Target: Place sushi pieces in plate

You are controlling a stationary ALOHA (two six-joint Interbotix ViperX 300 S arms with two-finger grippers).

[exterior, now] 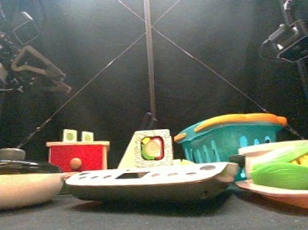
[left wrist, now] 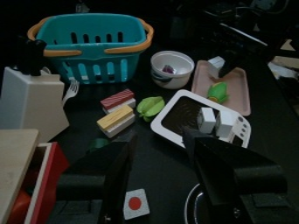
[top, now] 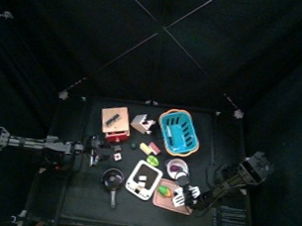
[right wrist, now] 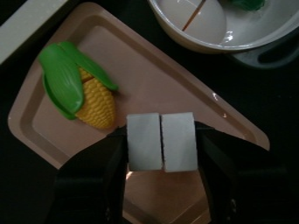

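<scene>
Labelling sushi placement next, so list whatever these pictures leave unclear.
- Right wrist view: whether the right gripper grips the white pieces or they rest on the pink plate; seen straight down.
- Front view: sushi roll, base hidden behind the scale; plate cut off by the right edge.
- Top view: table items too small to identify.

Black curtains enclose pen on all sides; thin crossing cords against them; small black desk at centre; dim light

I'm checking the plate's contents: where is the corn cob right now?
The corn cob lies on the pink plate, beside the white sushi piece between the right gripper's open jaws.
</scene>
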